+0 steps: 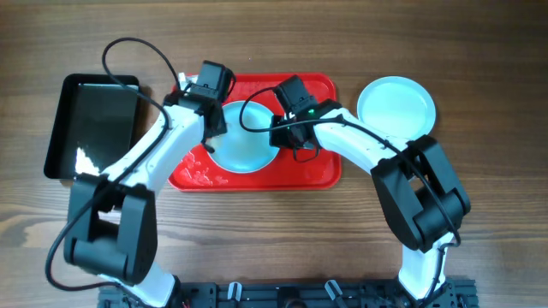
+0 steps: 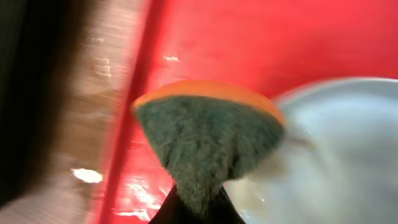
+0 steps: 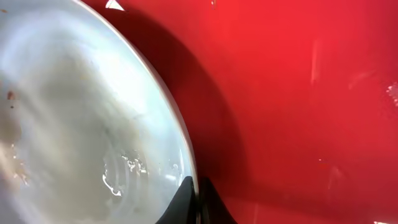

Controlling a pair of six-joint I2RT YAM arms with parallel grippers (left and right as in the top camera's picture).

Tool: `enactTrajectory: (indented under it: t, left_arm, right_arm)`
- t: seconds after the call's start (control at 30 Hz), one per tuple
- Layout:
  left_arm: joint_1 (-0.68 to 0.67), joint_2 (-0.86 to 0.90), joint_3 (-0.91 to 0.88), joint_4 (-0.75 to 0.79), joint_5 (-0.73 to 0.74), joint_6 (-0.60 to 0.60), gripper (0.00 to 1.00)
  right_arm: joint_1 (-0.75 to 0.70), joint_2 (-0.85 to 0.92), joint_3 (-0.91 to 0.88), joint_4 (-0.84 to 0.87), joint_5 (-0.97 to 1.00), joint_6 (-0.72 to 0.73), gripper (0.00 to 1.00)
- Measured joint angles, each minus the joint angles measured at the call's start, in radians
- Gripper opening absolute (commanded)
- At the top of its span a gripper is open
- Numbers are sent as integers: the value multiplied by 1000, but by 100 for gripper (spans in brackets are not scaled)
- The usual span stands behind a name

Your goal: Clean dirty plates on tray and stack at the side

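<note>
A pale blue plate (image 1: 244, 145) lies on the red tray (image 1: 312, 167). My right gripper (image 1: 281, 135) is shut on its right rim (image 3: 194, 199); small brown smears show on the plate (image 3: 74, 124) in the right wrist view. My left gripper (image 1: 210, 128) is shut on an orange-backed green sponge (image 2: 208, 134) at the plate's left edge (image 2: 336, 143). A second plate (image 1: 396, 105) lies on the table to the right of the tray. A third plate is not visible.
A smaller black tray (image 1: 92, 124) sits at the left on the wooden table (image 1: 497, 171). Cables loop above the tray near both wrists. Wet glints show on the red tray's front left (image 1: 199, 175).
</note>
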Motion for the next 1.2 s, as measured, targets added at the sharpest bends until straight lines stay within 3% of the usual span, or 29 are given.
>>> enactTrajectory:
  t: [0.17, 0.3, 0.37, 0.5, 0.7, 0.87, 0.97, 1.07, 1.2]
  left_arm:
    - [-8, 76, -7, 132, 412, -11, 4]
    - [-27, 149, -11, 164, 485, -11, 4]
    - [-25, 160, -10, 169, 435, -12, 4]
    - [15, 160, -7, 163, 172, -11, 4]
    - [99, 149, -4, 88, 87, -11, 4]
    - [188, -200, -17, 66, -83, -11, 4]
    - [196, -348, -14, 24, -100, -11, 4]
    - [267, -328, -15, -20, -93, -12, 4]
    - [422, -302, -16, -33, 51, -15, 4]
  right_arm:
    - [0, 0, 0, 0, 3, 0, 4]
    - [0, 0, 0, 0, 4, 0, 4]
    - [0, 0, 0, 0, 3, 0, 4]
    - [0, 0, 0, 0, 3, 0, 4]
    - [29, 0, 19, 35, -43, 0, 4]
    - [-4, -8, 37, -47, 50, -60, 4]
    - [-5, -26, 93, -163, 150, -134, 4]
    - [-2, -65, 269, -357, 311, -224, 4]
    - [40, -114, 512, -515, 577, -351, 4]
